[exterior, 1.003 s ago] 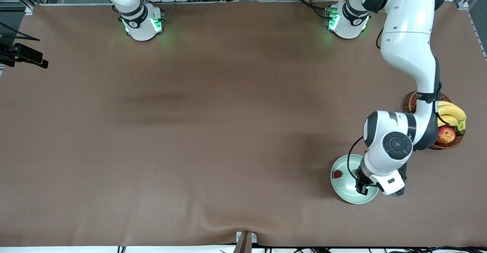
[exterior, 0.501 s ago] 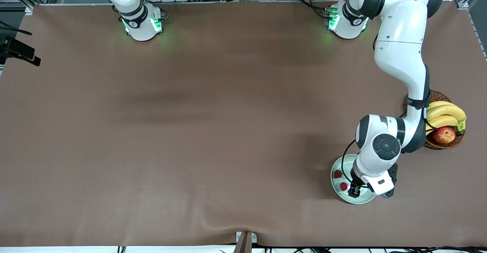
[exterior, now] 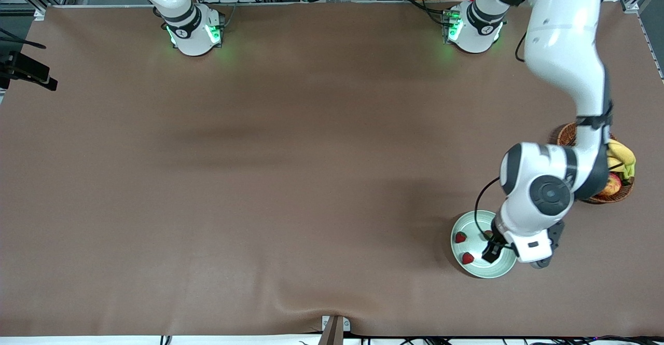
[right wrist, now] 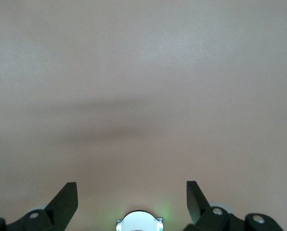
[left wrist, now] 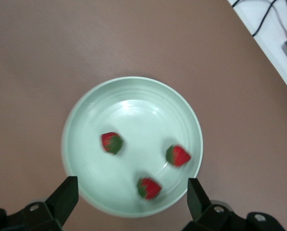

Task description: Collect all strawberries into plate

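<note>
The brown tabletop (exterior: 290, 179) carries everything toward the left arm's end. The left arm reaches from its base down over the wicker basket (exterior: 617, 192), which holds bananas (exterior: 622, 155) and a red-yellow apple (exterior: 613, 184) and sits farther from the front camera than the plate. The pale mint-green plate (exterior: 480, 271) lies on the tabletop near the front edge, just beside the basket's nearer side. The left tool (exterior: 492, 251) hangs in the air over the plate, above the part of it toward the basket; in the left wrist view the left tool (left wrist: 132, 192) has its two dark fingers spread wide, about as wide as the plate, with nothing between them. All three strawberries (left wrist: 112, 143) lie inside the plate, apart from one another and below the spread fingers, none touching the tool; the second (left wrist: 178, 155) and third (left wrist: 149, 188) sit close to the rim. From the front two berries show plainly, while the third is partly covered by the wrist. The right arm waits at its base; the right tool (right wrist: 131, 192) hangs spread wide and empty over bare tabletop.
</note>
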Controlling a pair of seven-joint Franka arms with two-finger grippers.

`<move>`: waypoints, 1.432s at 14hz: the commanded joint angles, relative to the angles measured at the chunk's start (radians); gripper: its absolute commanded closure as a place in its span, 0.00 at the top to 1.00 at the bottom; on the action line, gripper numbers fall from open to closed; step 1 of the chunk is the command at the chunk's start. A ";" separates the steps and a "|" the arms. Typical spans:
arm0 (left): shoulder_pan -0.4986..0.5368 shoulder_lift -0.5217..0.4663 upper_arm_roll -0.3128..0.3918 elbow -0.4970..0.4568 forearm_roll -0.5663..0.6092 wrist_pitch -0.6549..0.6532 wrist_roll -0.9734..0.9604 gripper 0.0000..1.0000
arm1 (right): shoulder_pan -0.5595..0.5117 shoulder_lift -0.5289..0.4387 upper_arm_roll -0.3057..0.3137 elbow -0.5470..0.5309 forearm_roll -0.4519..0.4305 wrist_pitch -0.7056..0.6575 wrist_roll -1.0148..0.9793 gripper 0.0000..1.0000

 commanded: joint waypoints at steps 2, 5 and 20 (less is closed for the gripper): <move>-0.001 -0.257 -0.009 -0.203 0.025 -0.128 0.191 1.00 | -0.004 0.004 -0.001 0.012 -0.011 -0.006 0.008 1.00; 0.007 -0.408 -0.011 -0.318 0.025 -0.175 0.318 1.00 | -0.001 0.004 -0.001 0.012 -0.012 -0.005 0.008 1.00; 0.157 -0.746 -0.124 -0.333 -0.036 -0.565 1.039 1.00 | 0.005 0.006 0.001 0.010 -0.018 -0.002 0.006 1.00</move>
